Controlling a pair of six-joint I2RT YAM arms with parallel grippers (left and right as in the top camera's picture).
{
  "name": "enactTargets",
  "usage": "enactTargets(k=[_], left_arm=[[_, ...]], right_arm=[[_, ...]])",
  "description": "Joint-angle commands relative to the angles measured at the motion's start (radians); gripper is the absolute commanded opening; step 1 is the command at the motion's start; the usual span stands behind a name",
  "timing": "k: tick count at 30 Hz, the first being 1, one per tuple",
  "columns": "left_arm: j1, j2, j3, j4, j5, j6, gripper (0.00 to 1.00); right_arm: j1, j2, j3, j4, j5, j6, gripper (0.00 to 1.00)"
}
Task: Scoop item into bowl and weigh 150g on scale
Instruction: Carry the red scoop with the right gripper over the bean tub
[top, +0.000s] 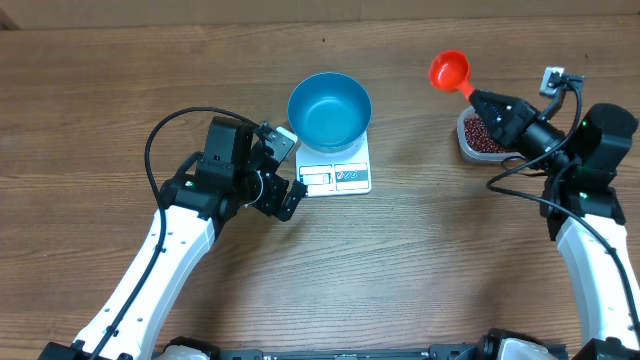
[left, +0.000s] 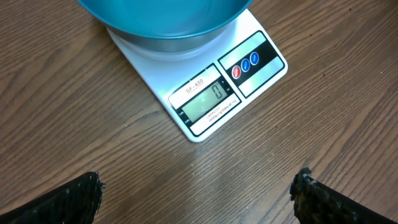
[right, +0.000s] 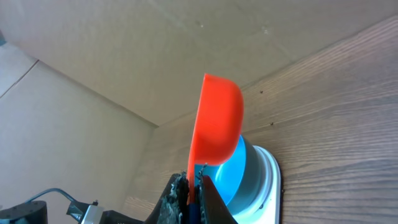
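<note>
The blue bowl (top: 330, 108) sits at the upper centre of the overhead view on the white kitchen scale (top: 345, 178), whose display reads 0 in the left wrist view. The left gripper (top: 287, 170) hovers just left of the scale, jaws spread wide and holding nothing. At the upper right, the right gripper (top: 487, 104) is clamped on the handle of a red scoop (top: 450, 70). The scoop's cup is just up-left of the clear tub (top: 463, 140) of red-brown beans (top: 482, 140), well apart from the bowl.
</note>
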Motion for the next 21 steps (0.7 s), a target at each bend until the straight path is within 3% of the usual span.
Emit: enactTargets(k=[1, 13, 21], left_arm=[[0.000, 0.007, -0.002, 0.000, -0.005, -0.010, 0.99], [0.000, 0.007, -0.002, 0.000, -0.005, -0.010, 1.00], [0.000, 0.007, -0.002, 0.000, -0.005, -0.010, 0.99]], right_arm=[[-0.024, -0.002, 0.024, -0.016, -0.021, -0.008, 0.04], [-0.061, -0.002, 0.024, -0.093, -0.019, -0.066, 0.04], [-0.060, -0.002, 0.113, -0.338, 0.132, -0.174, 0.04]])
